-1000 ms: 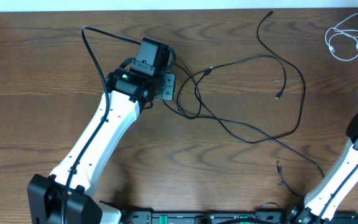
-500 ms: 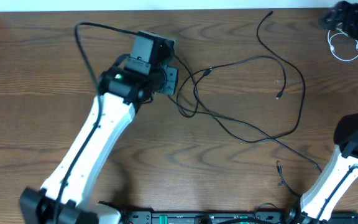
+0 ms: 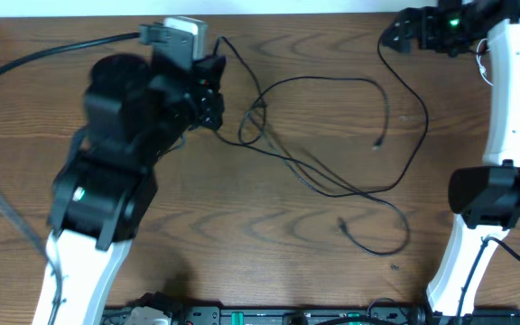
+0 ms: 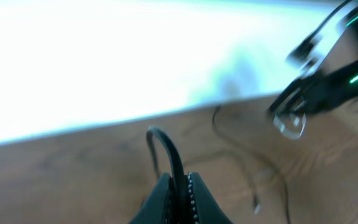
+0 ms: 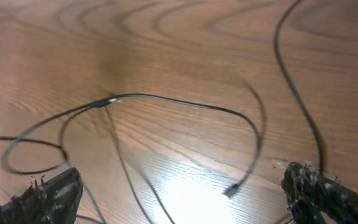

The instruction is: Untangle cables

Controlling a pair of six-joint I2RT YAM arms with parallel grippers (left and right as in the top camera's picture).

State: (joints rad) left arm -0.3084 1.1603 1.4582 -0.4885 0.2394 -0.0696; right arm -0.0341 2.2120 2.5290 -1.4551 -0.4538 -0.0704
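Overhead shows the black cables (image 3: 328, 181) spread over the surface (image 3: 269, 271), crossing in a knot (image 3: 253, 122). From the knot the long strands run right and toward the near edge. The left pincer (image 3: 213, 90) sits just left of the knot, raised, closed on a cable strand. The right pincer (image 3: 395, 34) is well right of the knot, at the far edge, its jaws spread wide and empty over a loose end (image 3: 385, 43).

Risks, as I judge them: a pull by the left pincer away from the knot could draw the crossings tighter instead of freeing them, since nothing pins the other strands down. The thin strand could also slide out of the closed fingers. The right pincer could close beside the loose end and miss it. Or it could catch two strands at once where they lie close together right of the knot.

Left wrist view confirms what overhead hides behind the arm: the left pincer (image 4: 180, 186) is clamped on one black strand (image 4: 163, 143) that arches up from the fingertips. That view is blurred, so the knot cannot be made out. Right wrist view shows the right pincer (image 5: 180, 186) with both fingers far apart. On the wood below it lie a curved strand (image 5: 185, 102) and a small plug (image 5: 230, 191).
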